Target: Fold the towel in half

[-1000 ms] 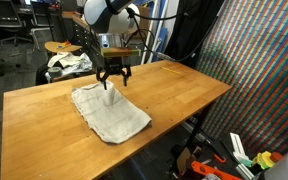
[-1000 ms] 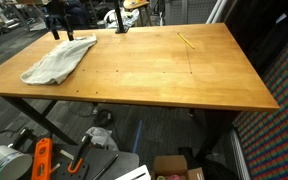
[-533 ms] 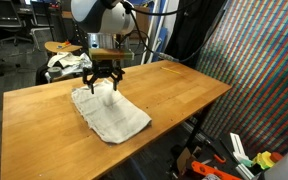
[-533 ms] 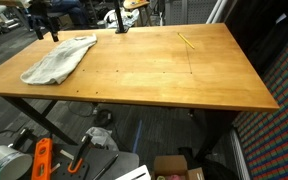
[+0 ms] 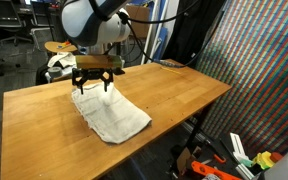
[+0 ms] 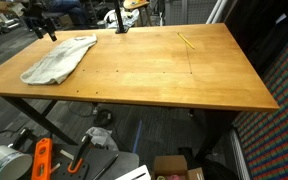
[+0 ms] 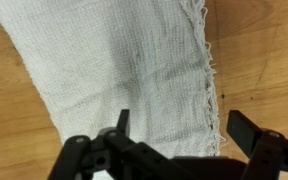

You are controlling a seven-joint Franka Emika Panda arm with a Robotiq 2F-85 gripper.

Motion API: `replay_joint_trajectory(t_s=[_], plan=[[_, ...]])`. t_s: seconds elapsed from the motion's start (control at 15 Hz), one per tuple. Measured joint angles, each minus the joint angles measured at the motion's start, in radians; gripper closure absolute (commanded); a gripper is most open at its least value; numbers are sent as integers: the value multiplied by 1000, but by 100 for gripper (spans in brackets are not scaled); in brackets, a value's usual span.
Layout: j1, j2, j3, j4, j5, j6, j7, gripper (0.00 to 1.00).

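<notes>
Your end effector (image 7: 179, 122) hangs over the towel (image 7: 134, 70), its two dark fingers (image 7: 122, 122) spread wide with nothing between them. In the wrist view the towel fills the upper left and middle of the frame. It is a pale, off-white woven cloth with a fine grid weave, a faint grey shadow at its centre and a ragged, frayed hem down its right side. Beyond that hem, at the right of the frame, shows the tabletop (image 7: 269, 60), warm orange-brown wood with straight grain.

In an exterior view the end effector (image 5: 92, 85) sits left of centre, over the far end of the towel (image 5: 109, 113). The cloth lies spread out and rumpled, roughly oblong, slanting toward the lower middle of the frame on the smooth tabletop (image 5: 184, 90).

In an exterior view the towel (image 6: 59, 60) lies in the upper left of the frame, near the left edge of the tabletop (image 6: 174, 75), with the end effector (image 6: 42, 22) by its far corner. The fingers do not touch the cloth.
</notes>
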Motion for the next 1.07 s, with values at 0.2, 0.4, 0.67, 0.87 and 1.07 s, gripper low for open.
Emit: replay_joint_trajectory(t_s=[0.2, 0.4, 0.67, 0.87, 1.07], plan=[[7, -2, -8, 0, -18, -31, 30, 0], [7, -2, -11, 0, -19, -33, 33, 0], [7, -2, -11, 0, -19, -33, 33, 0], [7, -2, -11, 0, -19, -34, 33, 0], [7, -2, -11, 0, -19, -34, 34, 0]])
